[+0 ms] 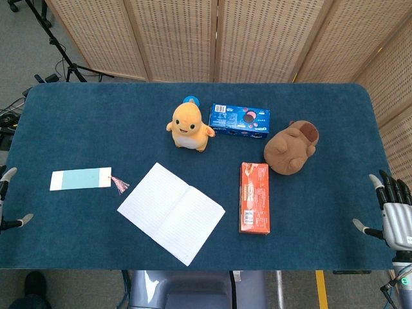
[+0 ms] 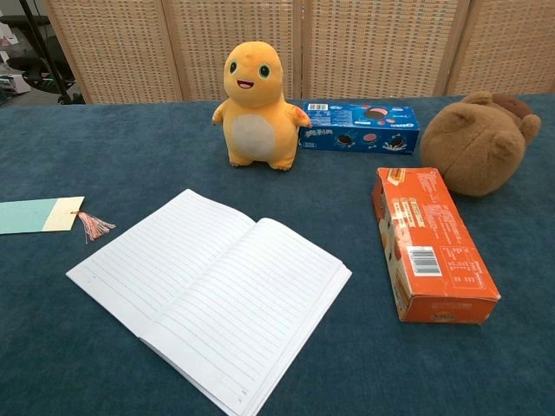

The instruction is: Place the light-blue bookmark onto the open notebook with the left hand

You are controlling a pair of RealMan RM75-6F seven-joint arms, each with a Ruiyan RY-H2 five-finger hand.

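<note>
Left hand (image 1: 8, 203) is only at the very edge of the head view, beside the table's left side, and I see just some fingertips that stand apart with nothing between them, so I judge it open and empty. Right hand (image 1: 394, 215) waits off the right edge of the table, fingers spread, also holding nothing. I think the task is at its first step: the bookmark (image 1: 81, 179) is not yet touched. It lies flat on the cloth, near the left edge, with its pink tassel (image 1: 120, 185) pointing toward the notebook (image 1: 171, 213), which lies open just beside it, near the front edge of the table. The next move, as I judge it, is to bring my left hand over the bookmark and pinch it; because it is thin and flat on soft cloth, I expect that lifting an edge will need care, maybe from the tassel end. After that the way to the notebook is short and free. The table has a dark blue cloth (image 1: 96, 129). Further back stand an orange plush (image 1: 188, 126), a blue cookie box (image 1: 239, 120), a brown plush (image 1: 291, 148) and an orange box (image 1: 254, 197), all away from my path. Behind the table are woven screens (image 1: 174, 38), and at the far left a stand (image 1: 61, 48) with cables on the grey floor.
</note>
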